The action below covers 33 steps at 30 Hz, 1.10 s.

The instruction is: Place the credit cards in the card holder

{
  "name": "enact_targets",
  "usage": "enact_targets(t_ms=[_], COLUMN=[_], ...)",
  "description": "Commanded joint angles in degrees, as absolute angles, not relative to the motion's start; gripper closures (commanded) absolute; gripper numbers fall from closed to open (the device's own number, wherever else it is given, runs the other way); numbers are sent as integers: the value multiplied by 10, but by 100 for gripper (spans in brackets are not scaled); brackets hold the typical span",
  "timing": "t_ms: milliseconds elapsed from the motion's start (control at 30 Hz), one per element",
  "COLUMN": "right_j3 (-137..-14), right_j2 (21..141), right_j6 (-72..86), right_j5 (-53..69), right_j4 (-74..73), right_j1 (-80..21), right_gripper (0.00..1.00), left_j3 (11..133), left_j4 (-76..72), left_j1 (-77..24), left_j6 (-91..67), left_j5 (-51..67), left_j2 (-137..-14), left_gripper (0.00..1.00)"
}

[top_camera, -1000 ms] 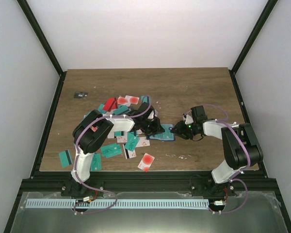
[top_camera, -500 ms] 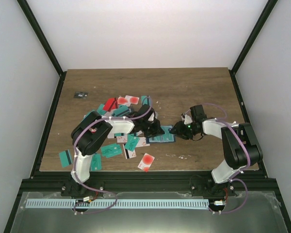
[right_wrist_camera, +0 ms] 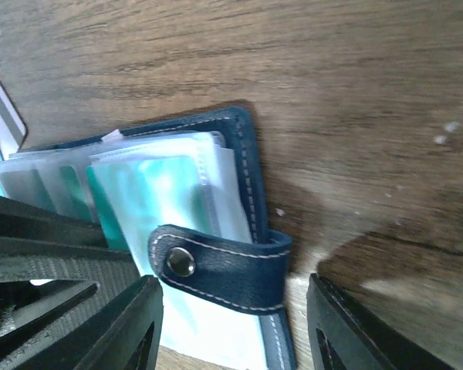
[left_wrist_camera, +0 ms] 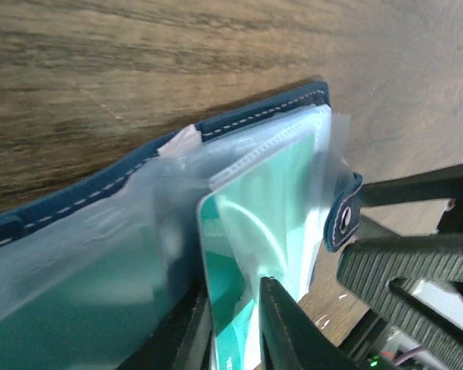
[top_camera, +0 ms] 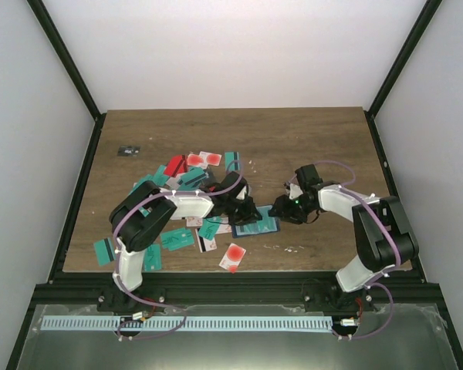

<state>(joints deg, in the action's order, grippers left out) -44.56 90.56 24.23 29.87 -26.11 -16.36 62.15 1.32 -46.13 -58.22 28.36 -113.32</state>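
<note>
**Card holder lies open between the two hands, a teal card in its sleeve**

The navy card holder lies opened flat on the bench, just toward 5 o'clock of the bench's middle. Its clear plastic sleeves fan out from the stitched blue cover. The top sleeve holds a teal card. The right wrist view shows more teal through the sleeves beneath it, but how many cards are there cannot be told. The clasp tab, with its metal snap facing up, folds over the open edge of the sleeves and is not fastened.

The left hand meets the holder from its 10 o'clock side. Its fingers stand only slightly apart, with the lower edge of the teal card and its sleeve between them. Whether they pinch the card or merely flank it cannot be told.

The right hand sits at the holder's 2 o'clock side. Its fingers are spread wide on either side of the clasp tab, and it grips nothing.

The other credit cards lie loose on the bench, from 12 o'clock round to 8 o'clock of the holder. Most are teal, with a few red ones. A white card with a red blotch lies at the holder's 7 o'clock, near the front edge. A small black-grey object sits well apart, at the bench's 10 o'clock corner.
</note>
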Motion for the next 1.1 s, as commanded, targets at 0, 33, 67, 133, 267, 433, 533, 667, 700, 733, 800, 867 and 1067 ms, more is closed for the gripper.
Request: enact_targets(t_ms=[0, 33, 67, 133, 267, 433, 533, 667, 700, 733, 800, 867, 1067], right_j3=[-471, -472, -475, -479, -485, -488, -485, -474, -469, -464, -452, -438, -399], right_j2=[879, 876, 874, 870, 861, 845, 836, 819, 814, 809, 803, 797, 792], right_j6=[232, 231, 228, 225, 220, 221, 223, 231, 235, 240, 247, 257, 302], right_j5=[257, 258, 260, 260, 262, 283, 310, 345, 355, 368, 396, 425, 439], right_j4=[-309, -311, -314, -320, -328, -333, -337, -337, -334, -331, -323, -310, -251], right_j1=[-169, -169, -169, -169, -168, -169, -169, -168, -169, -170, -174, -185, -220], right_gripper=[46, 46, 45, 44, 43, 43, 44, 44, 44, 44, 44, 45, 47], left_j3=[613, 618, 621, 627, 651, 678, 694, 710, 713, 717, 726, 733, 740], left_j4=[83, 94, 103, 116, 157, 202, 232, 266, 273, 280, 296, 307, 316], left_j1=[-471, -471, -471, -471, -472, -475, -475, -475, -475, -475, -475, -475, -473], left_j6=[-570, -565, -561, -551, -534, -525, -520, -516, -514, -512, -504, -491, -450], left_j5=[261, 259, 257, 253, 247, 235, 231, 230, 229, 229, 225, 220, 208], left_j2=[-1122, -1120, -1117, -1112, -1105, -1090, -1084, -1074, -1072, -1070, -1064, -1060, -1077], left_gripper=[75, 71, 68, 63, 51, 39, 35, 29, 28, 26, 26, 35, 78])
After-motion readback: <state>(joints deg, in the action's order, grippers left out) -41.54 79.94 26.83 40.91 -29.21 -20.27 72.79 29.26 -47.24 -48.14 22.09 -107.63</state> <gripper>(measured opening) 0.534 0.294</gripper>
